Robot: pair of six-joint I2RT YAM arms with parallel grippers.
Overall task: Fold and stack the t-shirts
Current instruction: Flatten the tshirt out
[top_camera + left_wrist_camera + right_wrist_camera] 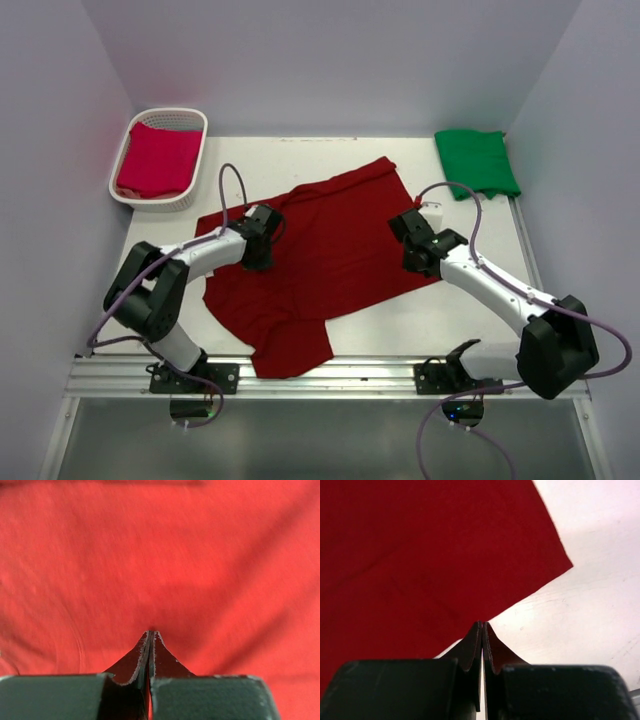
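Observation:
A dark maroon t-shirt [330, 250] lies spread open on the white table [480, 225], one sleeve reaching toward the front edge. My left gripper [262, 240] is over the shirt's left part. In the left wrist view it [151, 633] is shut, tips down at the red cloth [160, 555], with nothing seen between the fingers. My right gripper [412, 238] is at the shirt's right edge. In the right wrist view it [482, 624] is shut and empty, at the border between cloth [420, 555] and table. A folded green t-shirt [477, 162] lies at the back right. A pinkish crimson t-shirt [158, 160] lies in the basket.
A white lattice basket [193, 118] stands at the back left corner. Pale walls close in the table on three sides. A metal rail [330, 378] runs along the near edge between the arm bases.

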